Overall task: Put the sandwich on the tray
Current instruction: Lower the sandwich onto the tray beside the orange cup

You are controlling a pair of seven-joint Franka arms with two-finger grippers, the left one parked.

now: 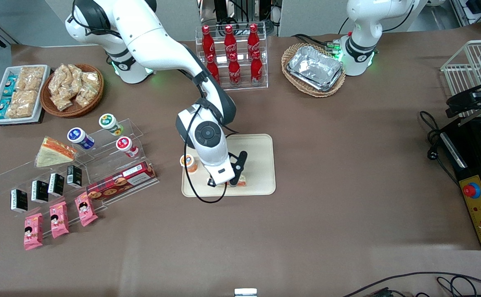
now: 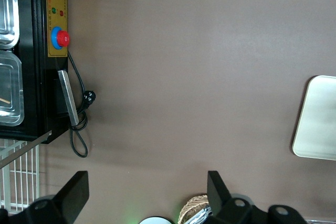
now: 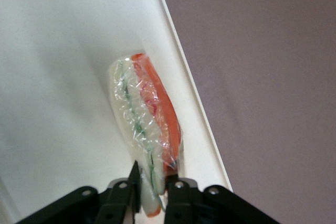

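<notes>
The sandwich (image 3: 147, 119) is a clear-wrapped wedge of pale bread with an orange stripe and a thin green stripe. My right gripper (image 3: 154, 182) is opening around one end of it, a finger on each flat side. It is low over the cream-beige tray (image 3: 63, 77), close to the tray's rim nearest the front camera. I cannot tell whether it touches the tray floor. In the front view the gripper (image 1: 228, 183) and wrist hide most of the sandwich (image 1: 240, 181); only a small part shows on the tray (image 1: 261, 165).
A small orange-lidded cup (image 1: 188, 162) sits at the tray's edge toward the working arm's end. Farther that way, acrylic stands hold another wedge (image 1: 53, 152), cups, a biscuit box (image 1: 121, 181) and pink packets. Cola bottles (image 1: 232, 53) and a basket of foil trays (image 1: 314, 68) stand farther back.
</notes>
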